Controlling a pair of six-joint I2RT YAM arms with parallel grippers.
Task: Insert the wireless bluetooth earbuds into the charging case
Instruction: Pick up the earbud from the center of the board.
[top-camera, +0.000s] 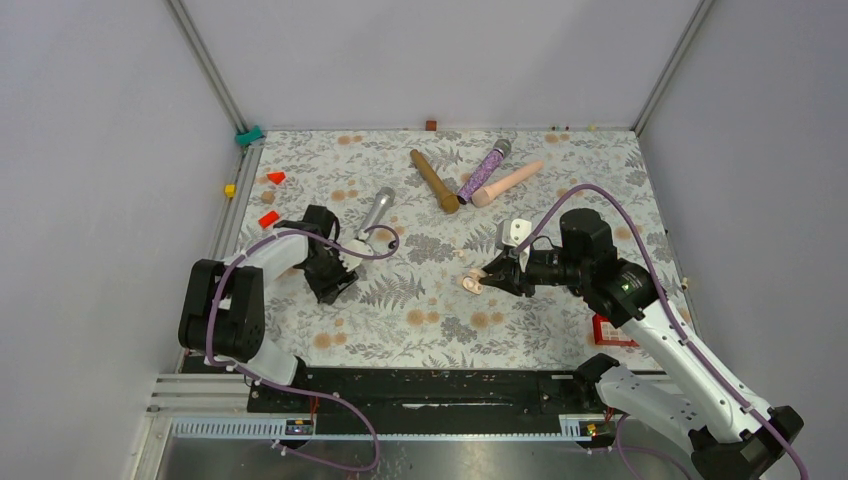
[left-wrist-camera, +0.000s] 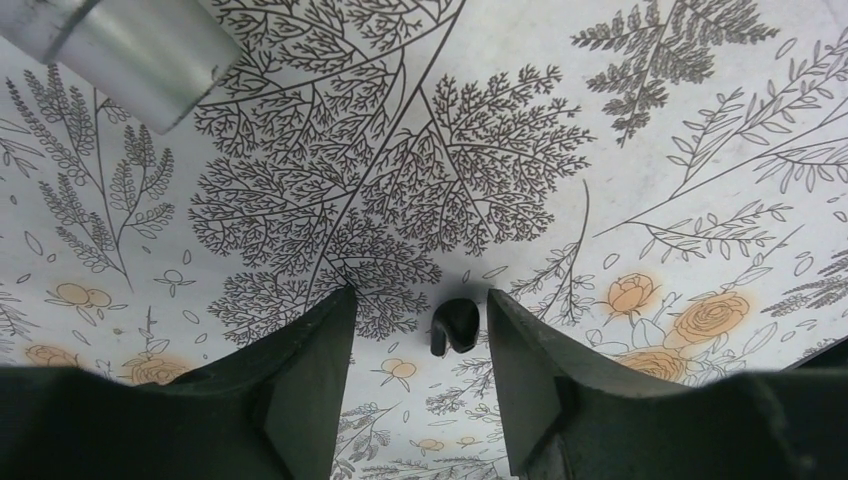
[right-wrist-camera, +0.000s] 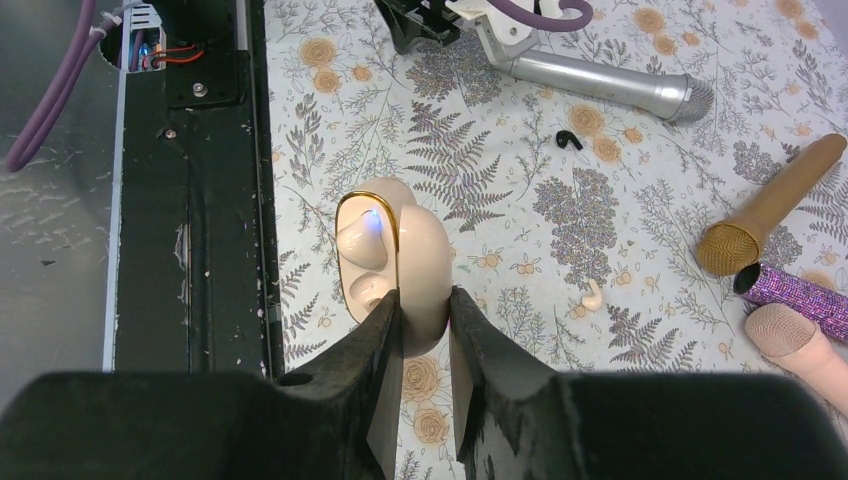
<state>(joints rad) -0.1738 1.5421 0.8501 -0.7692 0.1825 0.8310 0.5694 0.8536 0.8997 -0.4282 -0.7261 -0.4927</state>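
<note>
1. desk (top-camera: 440, 320) — covered in a patterned cloth. We judge that a dropped black piece would be hard to pick out among the dark fern prints.
2. microphone (right-wrist-camera: 590, 80) — silver, and lies near the left tool (left-wrist-camera: 420, 308). A sideways swing of that arm could knock it across the cloth.
3. right tool (right-wrist-camera: 425, 300) — clamped tight on the near end of the case (right-wrist-camera: 410, 250).
4. left tool — down at the cloth with its jaws partly apart. They stand either side of an earbud (left-wrist-camera: 457, 325) and grip nothing.
5. case — lid open, with a blue light in one pocket. It is held by one end only, so it could pivot or slip when a piece is pressed in.
6. earbud — on the cloth between the left jaws, off-centre and close to one finger. We judge a squeeze may flick or twist it, giving a poor pinch.
7. black bud (right-wrist-camera: 568, 139) — seen from the right wrist, on the cloth near the microphone. We cannot tell whether it is the same piece.
</note>
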